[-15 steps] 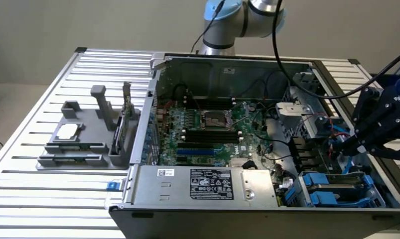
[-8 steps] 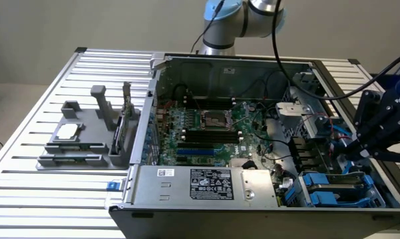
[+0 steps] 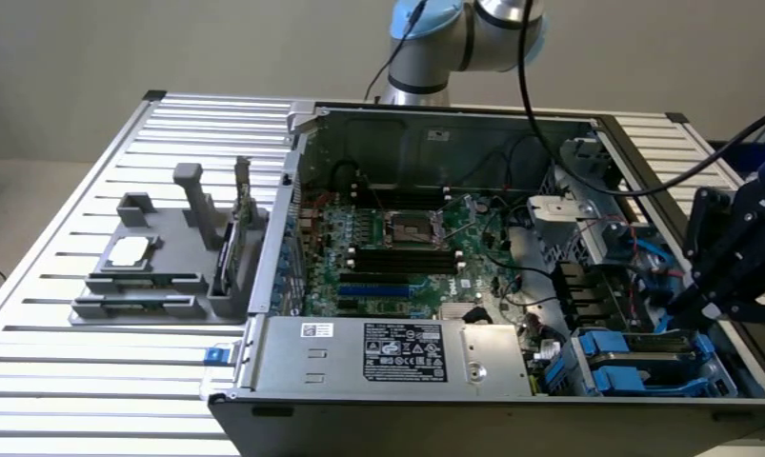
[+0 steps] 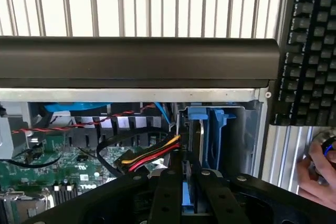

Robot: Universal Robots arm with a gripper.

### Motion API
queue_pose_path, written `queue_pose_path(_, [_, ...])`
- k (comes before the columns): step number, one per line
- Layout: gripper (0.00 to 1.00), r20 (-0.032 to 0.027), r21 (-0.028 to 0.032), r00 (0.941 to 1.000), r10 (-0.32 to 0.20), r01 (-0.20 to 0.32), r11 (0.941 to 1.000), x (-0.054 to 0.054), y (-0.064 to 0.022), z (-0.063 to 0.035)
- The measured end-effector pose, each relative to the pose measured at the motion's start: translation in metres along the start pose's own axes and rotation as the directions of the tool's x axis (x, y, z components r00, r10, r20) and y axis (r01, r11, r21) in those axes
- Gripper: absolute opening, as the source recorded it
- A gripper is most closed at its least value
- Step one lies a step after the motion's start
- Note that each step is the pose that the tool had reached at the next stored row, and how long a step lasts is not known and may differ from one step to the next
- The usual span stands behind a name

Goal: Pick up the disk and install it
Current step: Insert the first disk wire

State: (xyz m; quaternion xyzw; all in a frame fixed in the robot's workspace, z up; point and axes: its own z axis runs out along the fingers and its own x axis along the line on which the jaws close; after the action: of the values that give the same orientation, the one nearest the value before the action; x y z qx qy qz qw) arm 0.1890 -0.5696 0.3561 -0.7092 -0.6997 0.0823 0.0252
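The jaws pinch the disk [image 4: 185,199] edge-on between them, just above the blue drive bay [image 4: 214,129].

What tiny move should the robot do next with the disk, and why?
Probably ease the disk a little deeper into the drive bay, keeping it straight. The gripper is shut on its blue-framed edge at the computer case, and the red and yellow cables lie right beside it, so a sideways move could snag them.
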Motion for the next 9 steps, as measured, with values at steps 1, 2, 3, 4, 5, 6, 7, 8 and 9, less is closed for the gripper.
queue_pose_path(1, [0.16,0.0160,0.0000,0.9999,0.004,-0.004,1.0000,0.0000,-0.0002,0.0000])
queue_pose_path(2, [0.16,0.0296,0.0005,0.9995,0.006,-0.006,1.0000,0.0000,-0.0003,0.0000])
queue_pose_path(3, [0.16,0.0428,0.0016,0.9991,0.008,-0.008,1.0000,0.0000,-0.0005,0.0001])
queue_pose_path(4, [0.16,0.0553,0.0031,0.9984,0.010,-0.010,0.9999,0.0000,-0.0006,0.0001])
queue_pose_path(5, [0.16,0.0665,0.0051,0.9977,0.011,-0.011,0.9999,0.0000,-0.0008,0.0001])
queue_pose_path(6, [0.16,0.0772,0.0082,0.9969,0.012,-0.013,0.9999,0.0000,-0.0011,0.0002])
queue_pose_path(7, [0.16,0.0866,0.0126,0.9962,0.013,-0.014,0.9998,0.0000,-0.0016,0.0003])
queue_pose_path(8, [0.16,0.0938,0.0175,0.9955,0.013,-0.015,0.9997,0.0000,-0.0026,0.0005])
queue_pose_path(9, [0.16,0.0970,0.0216,0.9952,0.013,-0.015,0.9997,0.0001,-0.0041,0.0010])
